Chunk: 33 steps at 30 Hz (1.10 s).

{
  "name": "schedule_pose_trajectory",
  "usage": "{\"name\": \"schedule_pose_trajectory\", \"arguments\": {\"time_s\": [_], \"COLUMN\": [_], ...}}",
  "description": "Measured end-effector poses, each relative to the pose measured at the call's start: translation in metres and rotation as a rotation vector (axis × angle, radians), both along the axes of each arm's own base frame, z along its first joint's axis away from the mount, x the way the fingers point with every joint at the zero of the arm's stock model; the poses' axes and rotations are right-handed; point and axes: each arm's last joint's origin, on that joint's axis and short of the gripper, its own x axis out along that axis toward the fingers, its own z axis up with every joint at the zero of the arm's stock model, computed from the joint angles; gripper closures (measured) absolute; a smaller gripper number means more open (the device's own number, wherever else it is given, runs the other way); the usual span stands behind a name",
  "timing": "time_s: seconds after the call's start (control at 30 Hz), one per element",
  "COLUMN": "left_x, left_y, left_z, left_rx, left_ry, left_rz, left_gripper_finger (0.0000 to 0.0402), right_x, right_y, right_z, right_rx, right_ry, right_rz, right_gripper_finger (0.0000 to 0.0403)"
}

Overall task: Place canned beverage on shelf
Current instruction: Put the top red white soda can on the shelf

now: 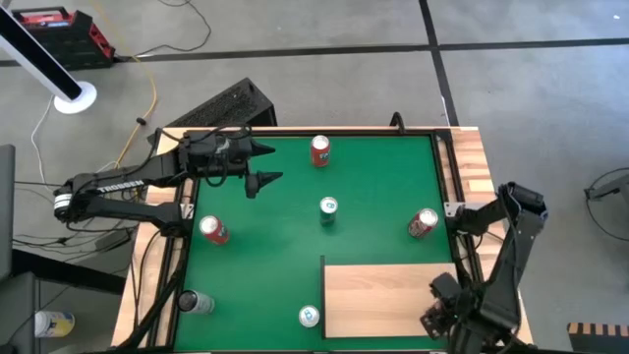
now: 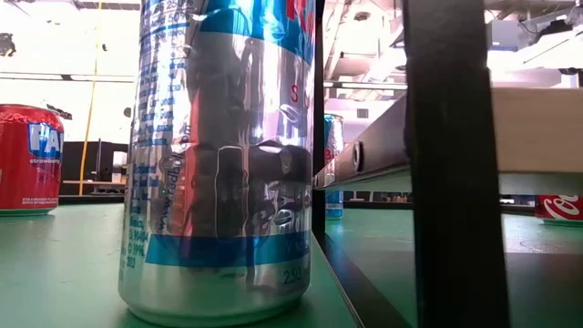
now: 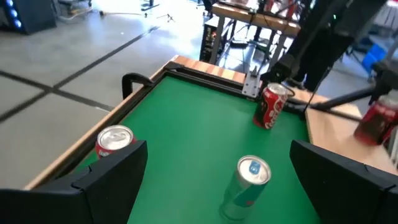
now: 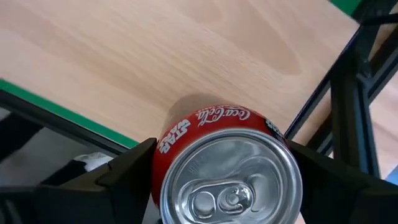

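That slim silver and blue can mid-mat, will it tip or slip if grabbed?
The slim can stands upright, tall on a narrow base, so a high push would probably tip it, and it could then roll. Its shiny metal wall looks smooth, perhaps slippery, and may dent if squeezed hard.

My table's green mat (image 1: 373, 187) carries six cans: three red (image 1: 320, 150), (image 1: 213, 230), (image 1: 423, 223), three silver (image 1: 328, 209), (image 1: 196, 302), (image 1: 309, 316); the pale wooden shelf (image 1: 378, 295) fills one corner.

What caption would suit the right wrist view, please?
Right end effector holding a red cola can above the pale wooden shelf.
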Motion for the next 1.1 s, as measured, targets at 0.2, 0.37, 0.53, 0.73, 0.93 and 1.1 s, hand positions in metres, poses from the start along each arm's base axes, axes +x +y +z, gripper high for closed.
{"name": "schedule_pose_trajectory", "arguments": {"time_s": [0.2,0.37,0.53,0.73,0.93,1.1], "left_x": [0.004,0.008,0.011,0.01,0.01,0.01], "left_y": [0.002,0.003,0.004,0.004,0.004,0.004], "left_z": [-0.001,-0.005,-0.007,-0.007,-0.007,-0.007], "left_rx": [-0.079,-0.119,-0.117,-0.097,-0.079,-0.061], "left_ry": [-0.038,-0.025,-0.011,-0.01,-0.005,0.001], "left_rz": [0.038,0.053,0.054,0.05,0.046,0.043], "left_gripper_finger": [0.0022,0.0022,0.0022,0.0022,0.0022,0.0022], "right_x": [-0.029,-0.038,-0.034,-0.026,-0.022,-0.015], "right_y": [0.008,0.012,0.011,0.015,0.014,0.011], "right_z": [0.0,-0.001,-0.001,0.004,0.006,0.006], "right_rx": [-0.031,-0.041,-0.038,0.009,0.017,0.001], "right_ry": [0.002,-0.015,-0.026,-0.043,-0.056,-0.058], "right_rz": [0.02,0.043,0.036,0.03,0.005,-0.015], "right_gripper_finger": [0.0064,0.0064,0.0064,0.0064,0.0063,0.0063]}}
